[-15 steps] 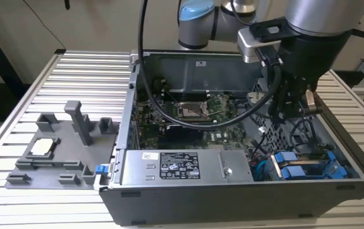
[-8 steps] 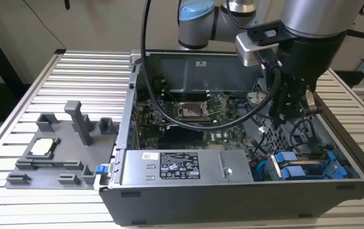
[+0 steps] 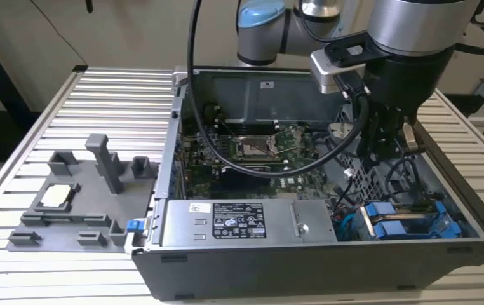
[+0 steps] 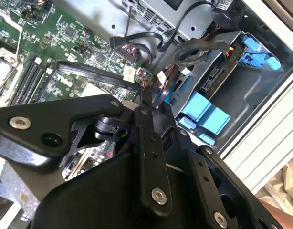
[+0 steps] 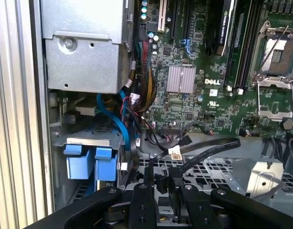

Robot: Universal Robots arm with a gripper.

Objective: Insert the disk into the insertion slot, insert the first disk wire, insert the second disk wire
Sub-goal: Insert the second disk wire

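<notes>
Open computer case (image 3: 310,267) on a slatted metal bench (image 3: 123,101), with the robot arm reaching down into the case on the exterior view's right. The gripper (image 3: 386,152) hangs over the perforated metal cage (image 3: 356,178) beside the motherboard (image 3: 251,171). In the first wrist view the gripper (image 5: 162,174) has its fingers (image 5: 147,183) drawn close together, still part open around the end of a black wire (image 5: 208,148) that arcs away over the cage (image 5: 208,171) and carries a small white tag. In the second wrist view the gripper (image 4: 149,98) points toward a cluster of loose plugs and wires near the edge of the motherboard (image 4: 65,43). The disk (image 4: 217,76) already sits inside the insertion slot (image 4: 254,93), held in its blue carrier (image 4: 204,114). The carrier (image 3: 394,227) lies in the case corner at the exterior view's lower right, just beside the power supply (image 3: 225,222) with its white sticker, and apart from the gripper. In the first wrist view the carrier (image 5: 89,162) lies next to the power supply (image 5: 84,47), with blue and black wires bunched beside it. A grey parts holder (image 3: 81,197) rests on the bench at the exterior view's left, apart from the case.
</notes>
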